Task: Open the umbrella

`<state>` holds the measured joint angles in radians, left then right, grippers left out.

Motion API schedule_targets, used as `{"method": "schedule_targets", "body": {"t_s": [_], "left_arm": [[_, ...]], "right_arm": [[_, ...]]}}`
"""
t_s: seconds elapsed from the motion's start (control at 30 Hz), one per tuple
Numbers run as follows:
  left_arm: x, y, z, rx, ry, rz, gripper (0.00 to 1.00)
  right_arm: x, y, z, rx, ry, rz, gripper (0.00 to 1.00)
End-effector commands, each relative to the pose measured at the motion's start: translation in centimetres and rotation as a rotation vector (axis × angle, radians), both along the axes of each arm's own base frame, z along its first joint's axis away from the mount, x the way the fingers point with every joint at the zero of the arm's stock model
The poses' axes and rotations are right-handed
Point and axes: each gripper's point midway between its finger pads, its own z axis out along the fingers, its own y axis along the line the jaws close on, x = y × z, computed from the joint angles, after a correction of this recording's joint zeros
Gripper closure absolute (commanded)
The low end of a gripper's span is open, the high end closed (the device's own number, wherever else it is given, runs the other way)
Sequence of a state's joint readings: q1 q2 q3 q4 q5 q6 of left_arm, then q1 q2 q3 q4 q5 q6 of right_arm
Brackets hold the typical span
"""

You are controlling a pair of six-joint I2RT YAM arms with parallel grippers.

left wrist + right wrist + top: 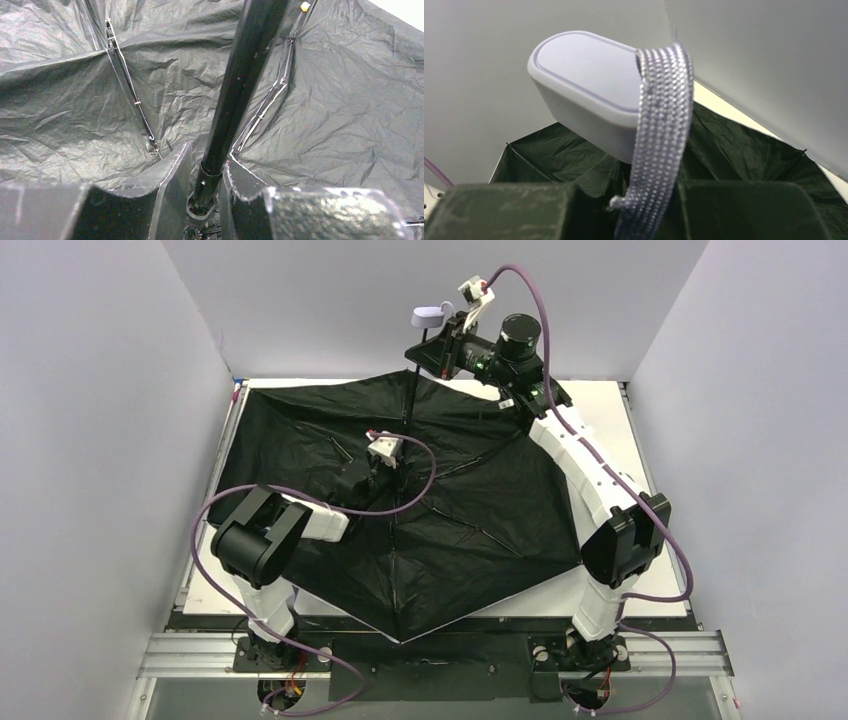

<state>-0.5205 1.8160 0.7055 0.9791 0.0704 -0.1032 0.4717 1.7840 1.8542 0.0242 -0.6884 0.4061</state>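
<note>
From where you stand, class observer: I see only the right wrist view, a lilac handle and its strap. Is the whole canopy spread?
Observer: Yes. The top view shows the umbrella fully spread, black lining up, across the table.
Operator: Where is the left end effector?
Observer: The left end effector sits low on the shaft, with fingers either side and a gap showing on each side.

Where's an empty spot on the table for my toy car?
The open umbrella hides most of the table. Bare white shows along the right edge, beside the right arm, and at the near left corner by the left arm. The middle is crowded around the left claw.
</note>
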Motion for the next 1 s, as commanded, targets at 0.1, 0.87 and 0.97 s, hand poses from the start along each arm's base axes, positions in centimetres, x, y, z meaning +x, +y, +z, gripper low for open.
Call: {"method": "schedule_targets", "body": {"t_s": [0.1, 0.87, 0.97], "left_arm": [[-3.9, 3.7, -11.2, 0.179, 0.337, 0.103, 0.81], [3.3, 2.3, 13.0, 0.325, -0.351, -0.04, 1.0], [3.2, 2.3, 16.2, 0.41, -0.465, -0.069, 1.0]], "right_arm": [[-3.0, -1.9, 11.0, 0.189, -0.168, 0.036, 1.0], [-9.8, -11.9, -8.4, -0.185, 0.064, -0.188, 0.29], [-9.4, -14.8, -8.1, -0.199, 0.062, -0.295, 0.23]]}}
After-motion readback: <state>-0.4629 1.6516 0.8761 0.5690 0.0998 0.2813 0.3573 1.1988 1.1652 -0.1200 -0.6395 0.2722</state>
